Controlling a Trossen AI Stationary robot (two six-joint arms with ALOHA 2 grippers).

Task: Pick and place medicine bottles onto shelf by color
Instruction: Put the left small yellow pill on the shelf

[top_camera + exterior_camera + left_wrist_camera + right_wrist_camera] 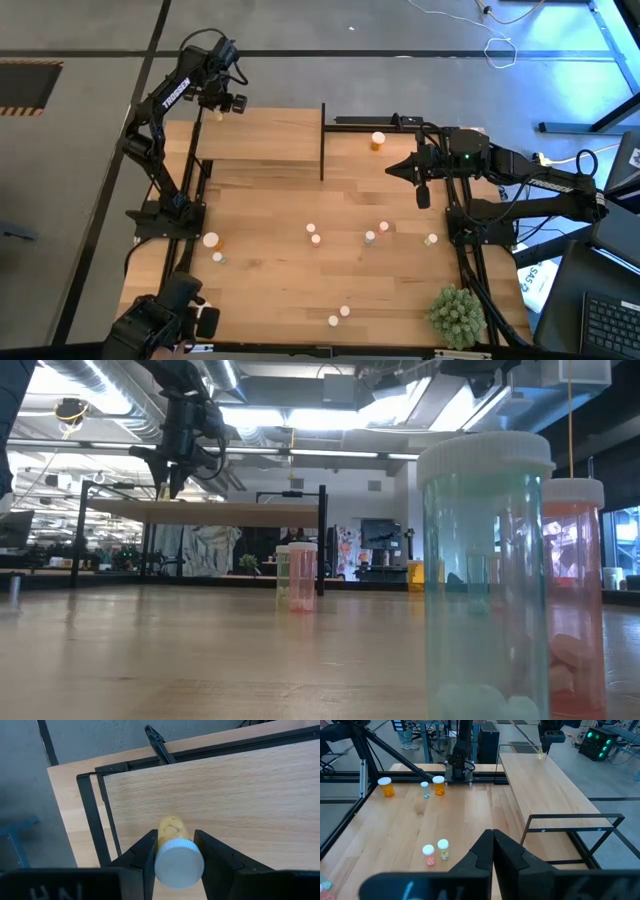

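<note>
High view shows the job barely begun. Left pincer (pixel 218 108) is up over the shelf (pixel 270 140), at its far left corner, clamped on a yellow-orange medicine bottle (pixel 175 851) w/ a white cap; left wrist view has that bottle sitting between both fingers (pixel 142 855), body pointing down at the shelf board, not yet set down as far as I can judge. Low view puts the same pincer just above the shelf's top surface.

Shelf top otherwise looks bare: no bottle standing on it in any view. So nothing placed yet; this would be the first.

Left on the bench (pixel 280 270):
- one orange bottle (pixel 377 141) near the far edge, just right of the shelf
- a bigger orange bottle (pixel 212 241) near the left edge, w/ a small pale blue one (pixel 218 258) beside it
- a mid-bench scatter: two by (pixel 313 234), a pair further right (pixel 376 232), one more toward the right edge (pixel 431 239)
- two near the front edge (pixel 339 316)

Colours of the small ones are hard to call from above; reddish and pale green both show in the low view.

Right pincer (pixel 421 190) waits above the bench's right side, fingers clenched together, holding nothing.

Spiky green plant ball (pixel 457 314) sits at the front right corner, not part of the sort.

Roughly nine still to move, plus the one in hand.
</note>
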